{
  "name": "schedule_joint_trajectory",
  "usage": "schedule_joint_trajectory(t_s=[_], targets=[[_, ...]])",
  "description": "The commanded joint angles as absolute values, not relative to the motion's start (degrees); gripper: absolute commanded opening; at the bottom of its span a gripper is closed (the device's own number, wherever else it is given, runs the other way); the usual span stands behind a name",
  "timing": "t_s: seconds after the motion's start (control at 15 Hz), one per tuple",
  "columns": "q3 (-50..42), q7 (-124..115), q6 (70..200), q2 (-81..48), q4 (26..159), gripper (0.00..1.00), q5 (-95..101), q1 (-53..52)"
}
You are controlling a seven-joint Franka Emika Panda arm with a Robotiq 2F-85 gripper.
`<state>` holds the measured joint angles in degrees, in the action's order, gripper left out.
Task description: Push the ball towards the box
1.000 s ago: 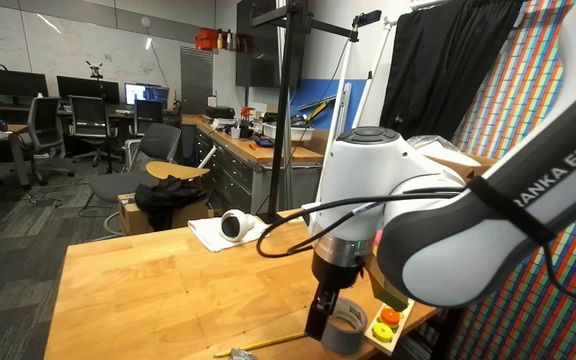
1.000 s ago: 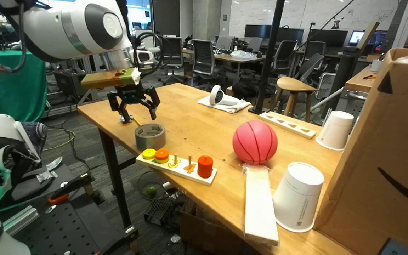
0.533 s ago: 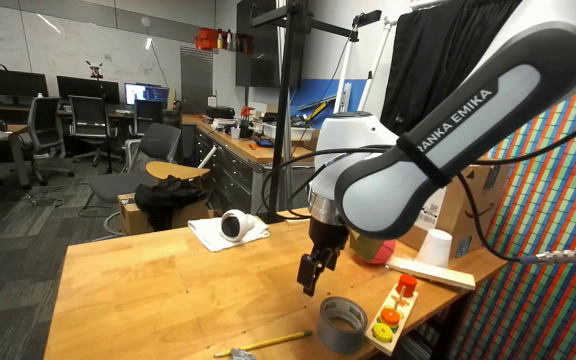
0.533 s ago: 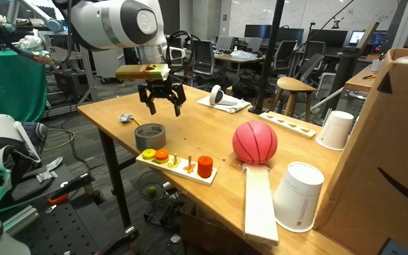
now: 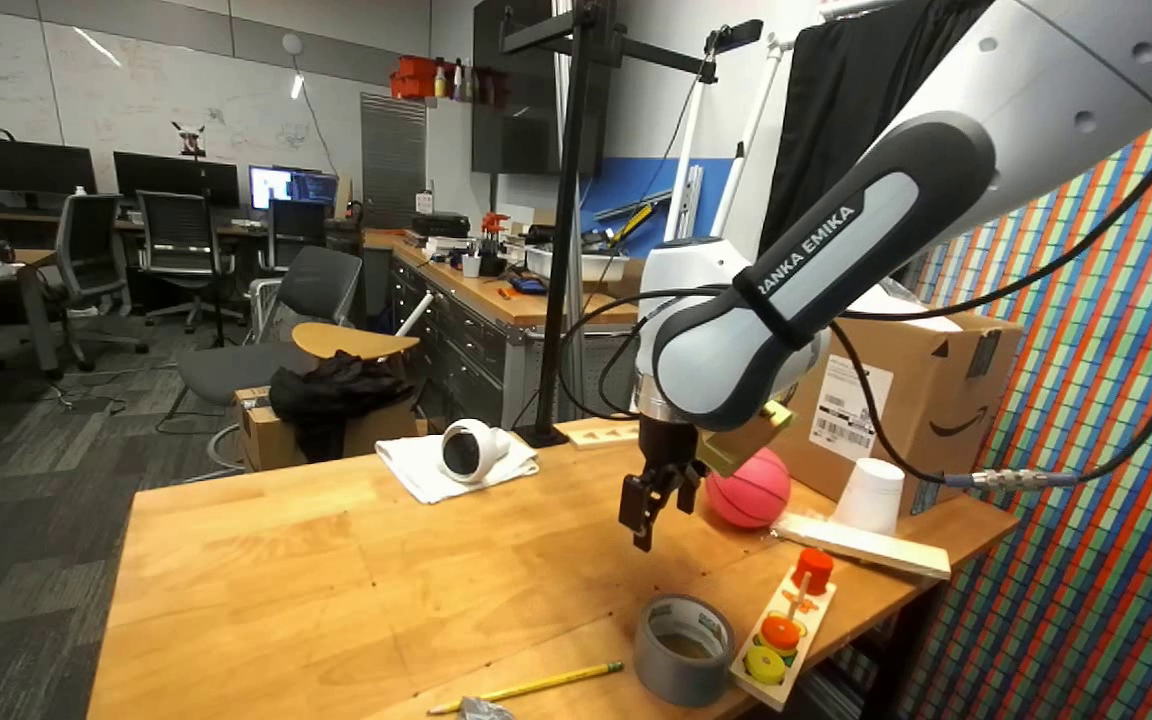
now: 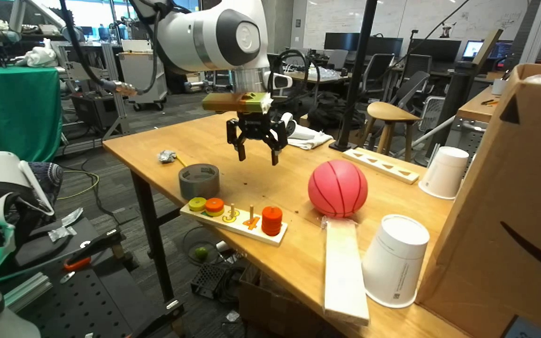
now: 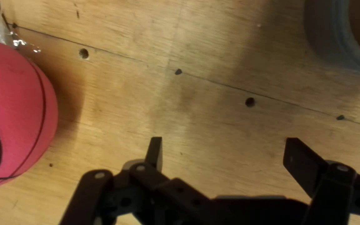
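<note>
Between the hand (image 6: 258, 159), spread wide and empty, and the box (image 6: 510, 188) rests the ball (image 6: 337, 188). Probably light and quick to roll, it suits a gentle push on its hand-facing side.

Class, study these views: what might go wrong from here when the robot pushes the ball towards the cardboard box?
The open gripper might catch the pink basketball off-centre, sending it rolling aside. It could then knock over an upturned white cup beside the cardboard box. The pale plank lying close by might also deflect it.
</note>
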<state>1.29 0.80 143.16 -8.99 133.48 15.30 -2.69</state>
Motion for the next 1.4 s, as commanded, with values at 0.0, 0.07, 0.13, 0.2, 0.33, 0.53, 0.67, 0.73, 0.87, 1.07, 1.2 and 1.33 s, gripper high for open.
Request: schedule_joint_trajectory(t_s=[0.0, 0.07, 0.13, 0.2, 0.33, 0.53, 0.67, 0.73, 0.87, 1.07, 1.2, 1.33], targets=[[-0.7, 1.5, 137.0, -13.6, 126.6, 1.0, 18.0, -2.1], [-1.4, 1.4, 134.2, -14.5, 124.9, 1.0, 19.1, -2.0], [-2.0, 1.7, 131.8, -15.5, 123.3, 1.0, 20.0, -1.8], [-2.5, 2.5, 129.1, -16.5, 121.7, 1.0, 20.5, -1.5], [-3.3, 4.1, 124.2, -18.1, 118.3, 1.0, 21.4, -0.8], [-4.5, 4.0, 121.8, -18.9, 114.7, 1.0, 22.5, 0.4], [-5.8, 1.1, 126.9, -17.6, 114.9, 1.0, 24.7, 0.9], [-6.4, -0.2, 129.3, -17.2, 115.0, 1.0, 25.7, 1.1], [-8.2, -4.4, 134.5, -16.3, 115.8, 1.0, 29.3, 1.2], [-10.5, -10.8, 141.3, -15.2, 118.1, 1.0, 32.4, 1.2], [-11.5, -13.5, 144.2, -14.5, 119.6, 1.0, 33.6, 1.0], [-11.5, -14.1, 146.3, -13.4, 121.3, 1.0, 33.1, 1.1]])
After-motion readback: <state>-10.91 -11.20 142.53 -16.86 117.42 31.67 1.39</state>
